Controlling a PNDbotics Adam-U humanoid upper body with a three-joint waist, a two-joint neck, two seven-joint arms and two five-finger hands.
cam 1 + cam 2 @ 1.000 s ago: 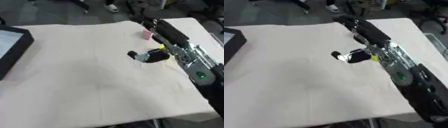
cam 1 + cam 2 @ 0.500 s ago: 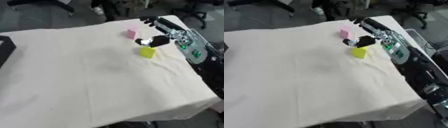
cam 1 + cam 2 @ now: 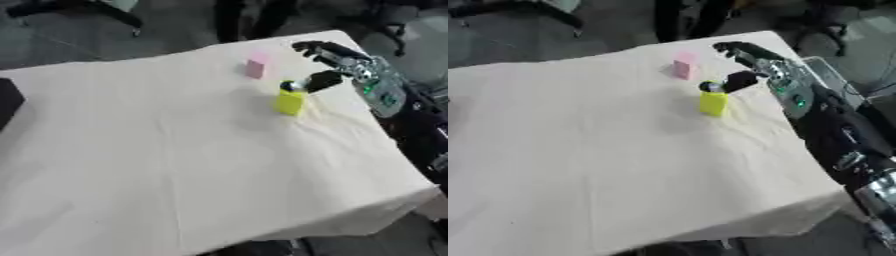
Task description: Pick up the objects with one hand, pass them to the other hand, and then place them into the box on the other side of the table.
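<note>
A yellow block [image 3: 290, 102] stands upright on the cream cloth, right of the table's middle toward the far edge. A pink block [image 3: 255, 67] stands just beyond it, closer to the far edge. My right hand [image 3: 339, 64] reaches in from the right, open. Its fingers [image 3: 311, 48] are spread out above and to the right of the pink block. Its thumb tip [image 3: 740, 80] sits at the top left of the yellow block, touching or nearly touching it. The left hand shows in neither view.
The cream cloth [image 3: 157, 165] covers the whole table and is wrinkled around the yellow block. A dark box corner [image 3: 7, 99] shows at the left edge. Chair legs and dark floor lie beyond the far edge. My right arm [image 3: 833, 130] runs along the table's right side.
The camera has swung, shifting the whole picture. A second ago the yellow block was partly hidden behind my right hand; it still stands on the cloth and the fingers are still spread apart.
</note>
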